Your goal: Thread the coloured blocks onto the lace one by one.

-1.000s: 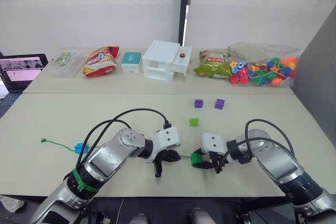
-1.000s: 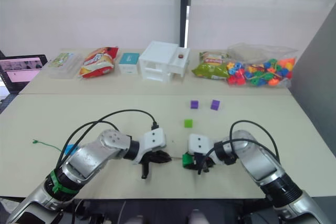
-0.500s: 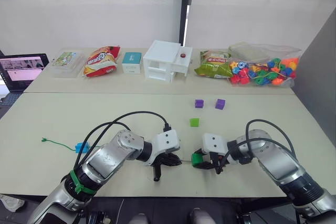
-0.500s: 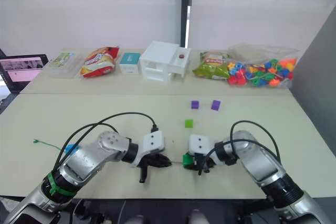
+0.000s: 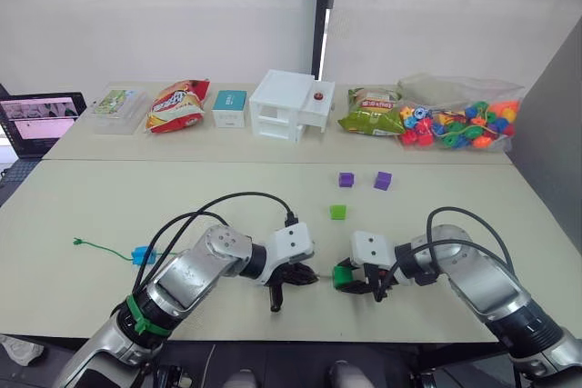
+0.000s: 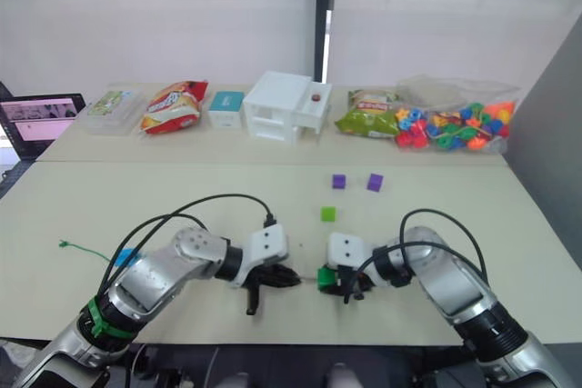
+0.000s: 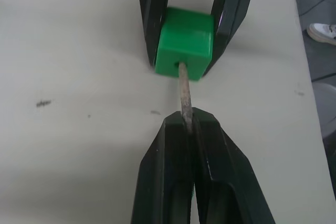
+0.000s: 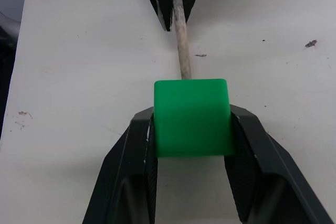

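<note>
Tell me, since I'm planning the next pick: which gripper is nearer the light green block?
Right. The right gripper sits just below the light green block; the left gripper is further left.

Along the far edge of the pale worktop (image 5: 227, 197) sits a row of things: an open laptop (image 5: 38, 119) at the left end, then a clear plastic box (image 5: 115, 107), a red snack bag (image 5: 176, 104), a small teal-and-white box (image 5: 229, 107), a white drawer unit (image 5: 291, 105), a green snack bag (image 5: 371, 112), and a clear bag of multicoloured beads (image 5: 456, 121) at the right end.
</note>
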